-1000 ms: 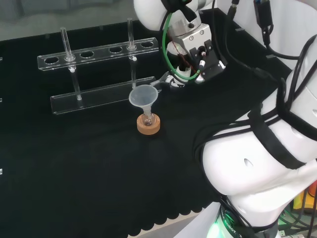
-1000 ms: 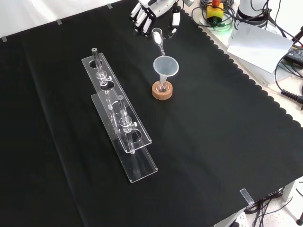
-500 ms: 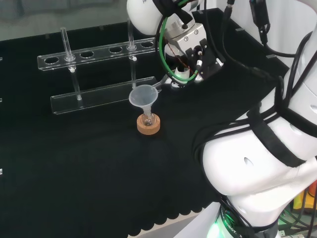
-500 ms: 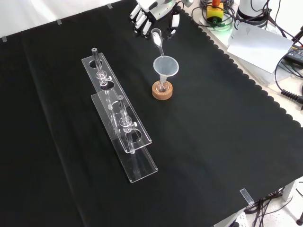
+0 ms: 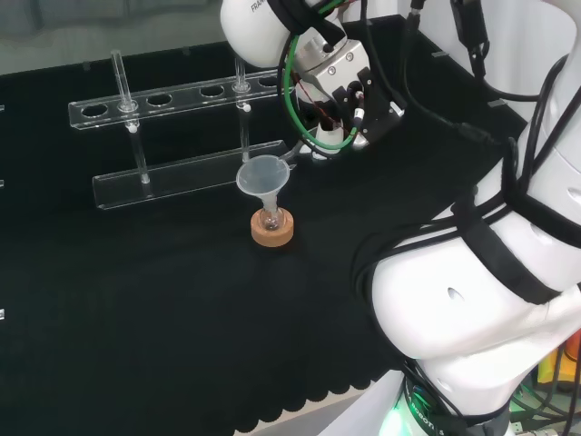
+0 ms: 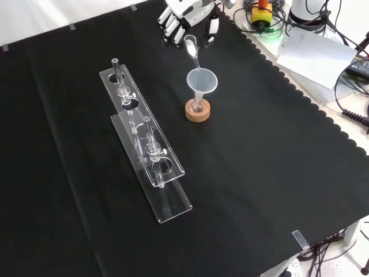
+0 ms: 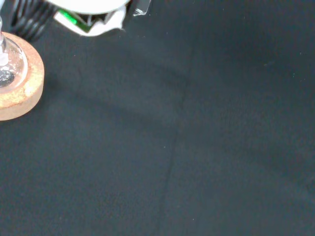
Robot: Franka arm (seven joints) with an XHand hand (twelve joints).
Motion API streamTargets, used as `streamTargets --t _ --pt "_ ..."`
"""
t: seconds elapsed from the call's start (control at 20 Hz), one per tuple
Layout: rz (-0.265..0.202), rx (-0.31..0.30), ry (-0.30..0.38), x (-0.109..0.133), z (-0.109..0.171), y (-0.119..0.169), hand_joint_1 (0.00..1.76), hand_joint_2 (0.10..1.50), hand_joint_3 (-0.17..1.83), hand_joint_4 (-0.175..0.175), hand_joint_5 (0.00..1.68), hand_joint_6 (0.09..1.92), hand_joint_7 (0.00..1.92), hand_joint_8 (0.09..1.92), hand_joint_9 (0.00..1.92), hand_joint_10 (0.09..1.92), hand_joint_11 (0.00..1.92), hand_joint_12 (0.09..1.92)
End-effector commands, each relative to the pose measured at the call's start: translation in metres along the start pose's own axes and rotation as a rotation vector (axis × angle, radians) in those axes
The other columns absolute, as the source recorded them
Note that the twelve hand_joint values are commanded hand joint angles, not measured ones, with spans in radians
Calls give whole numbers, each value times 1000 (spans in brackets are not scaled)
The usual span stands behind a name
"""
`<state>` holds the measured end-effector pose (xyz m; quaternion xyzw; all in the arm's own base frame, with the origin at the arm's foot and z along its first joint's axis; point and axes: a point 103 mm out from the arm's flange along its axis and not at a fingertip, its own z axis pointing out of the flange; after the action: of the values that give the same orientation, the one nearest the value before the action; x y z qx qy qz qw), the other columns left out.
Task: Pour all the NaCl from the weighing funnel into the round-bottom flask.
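The hand [image 5: 352, 102] is shut on the weighing funnel [image 5: 296, 153], a small clear scoop tilted spout-down. Its spout reaches the rim of a clear plastic funnel [image 5: 263, 174], which stands in the neck of the small round-bottom flask [image 5: 269, 221] on a cork ring [image 5: 273, 232]. In the front view the hand [image 6: 183, 12] is at the top, and the weighing funnel [image 6: 191, 46] slants down to the plastic funnel [image 6: 202, 81] above the flask [image 6: 198, 105] and cork ring [image 6: 198, 112]. The wrist view catches the cork ring [image 7: 18, 91] and the flask's bulb [image 7: 7, 63].
A clear two-tier test tube rack [image 5: 177, 136] with two upright tubes stands behind the flask in the head view; in the front view the rack [image 6: 147, 144] is to the flask's left. Cables and paper [image 6: 316, 49] lie beyond the cloth's scalloped edge at the right.
The wrist has turned a little. Flask and plastic funnel have not moved.
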<state>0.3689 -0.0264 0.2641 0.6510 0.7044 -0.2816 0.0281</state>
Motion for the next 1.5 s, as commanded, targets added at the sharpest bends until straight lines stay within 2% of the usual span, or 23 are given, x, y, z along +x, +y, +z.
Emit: streamTargets --t 0.05,0.95,1.5 --pt "0 7 -22 2 -2 1 1100 635 788 175 1163 927 482 640 781 528 441 1296" --pt "0 10 -68 -4 -5 1 1100 634 788 175 1164 926 476 636 774 521 437 1295" --pt "1 34 -120 4 -12 4 1100 634 788 175 1164 926 473 634 772 520 435 1295"
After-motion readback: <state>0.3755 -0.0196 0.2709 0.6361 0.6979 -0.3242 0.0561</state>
